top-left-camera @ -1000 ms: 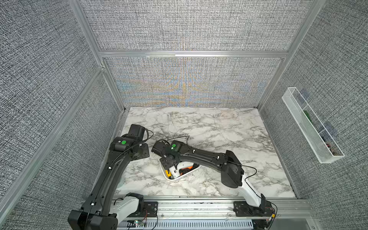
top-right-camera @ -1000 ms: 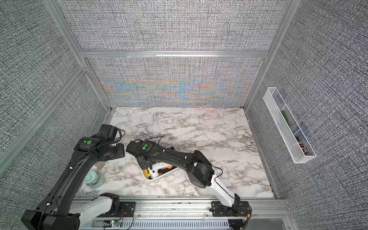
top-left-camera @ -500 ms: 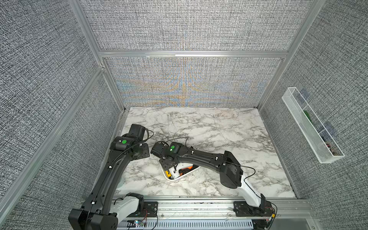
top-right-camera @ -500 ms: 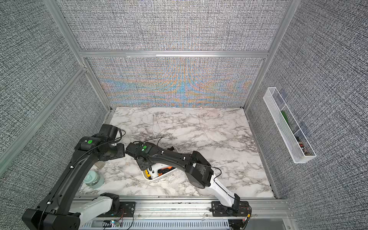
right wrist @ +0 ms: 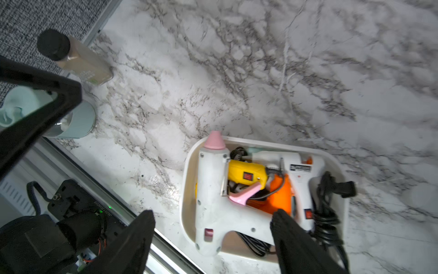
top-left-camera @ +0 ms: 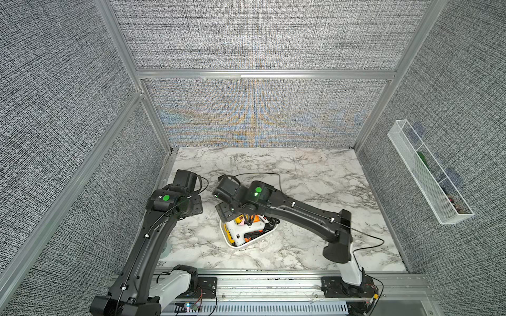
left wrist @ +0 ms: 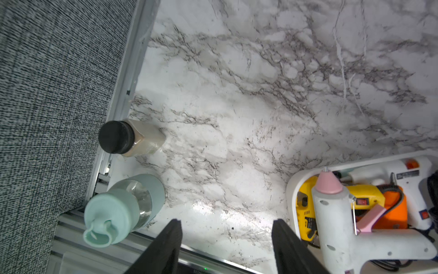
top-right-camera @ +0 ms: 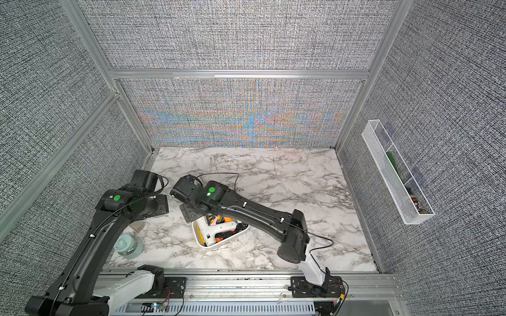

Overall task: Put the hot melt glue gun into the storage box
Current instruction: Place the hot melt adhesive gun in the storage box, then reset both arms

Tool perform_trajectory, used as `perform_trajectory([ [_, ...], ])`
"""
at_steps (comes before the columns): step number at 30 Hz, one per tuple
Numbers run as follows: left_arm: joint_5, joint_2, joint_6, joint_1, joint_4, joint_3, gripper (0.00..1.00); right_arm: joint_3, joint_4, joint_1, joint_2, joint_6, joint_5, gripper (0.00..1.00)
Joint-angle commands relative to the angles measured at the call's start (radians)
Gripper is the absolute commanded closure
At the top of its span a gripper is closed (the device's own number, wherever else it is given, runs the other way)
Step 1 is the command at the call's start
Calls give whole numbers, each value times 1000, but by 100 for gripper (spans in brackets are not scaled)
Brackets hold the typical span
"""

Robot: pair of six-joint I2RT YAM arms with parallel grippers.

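The storage box (right wrist: pixel 260 141), a shallow white tub, sits near the table's front in both top views (top-left-camera: pixel 237 245) (top-right-camera: pixel 210 246). Several glue guns lie in it. On top is a white hot melt glue gun (right wrist: pixel 209 189) (left wrist: pixel 331 220) with a pink nozzle and trigger, its nozzle over the rim. My right gripper (right wrist: pixel 213 214) is open well above it and rising, neither finger touching it. My left gripper (left wrist: pixel 226 221) is open over bare marble beside the box, holding nothing.
A yellow gun (right wrist: pixel 246 170), an orange one (right wrist: pixel 277 197) and a white one with a black cord (right wrist: pixel 301 173) fill the box. A teal bottle (left wrist: pixel 118 213) and a black-capped jar (left wrist: pixel 128 137) stand by the left wall. A wire-mesh tray (top-left-camera: pixel 427 175) hangs on the right wall.
The right wrist has risen well above the box. The left arm has hardly moved.
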Motion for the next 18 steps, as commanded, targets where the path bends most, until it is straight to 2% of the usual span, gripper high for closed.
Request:
perform_trajectory([
  [1,-137,-61,11,2,148,-32,27,-167,126,-102,-146,-19,133,14],
  [5,-269,-169,100,5,465,-205,1,-536,379,-375,-404,-22,194,12],
  [7,-311,-202,159,10,638,-313,1,-746,584,-470,-534,-109,238,9],
  [9,-351,-226,200,20,809,-425,1,-1016,914,-534,-694,-274,300,4],
  [11,-386,-236,233,36,943,-513,0,-1212,1131,-591,-804,-384,335,1],
  [13,-397,-241,271,63,1075,-590,0,-1358,1249,-681,-884,-426,340,1],
  [15,-384,-246,310,98,1210,-685,0,-1461,1302,-782,-942,-409,325,1],
  [18,-330,-229,253,169,1264,-759,0,-1615,1427,-868,-1007,-423,270,1],
])
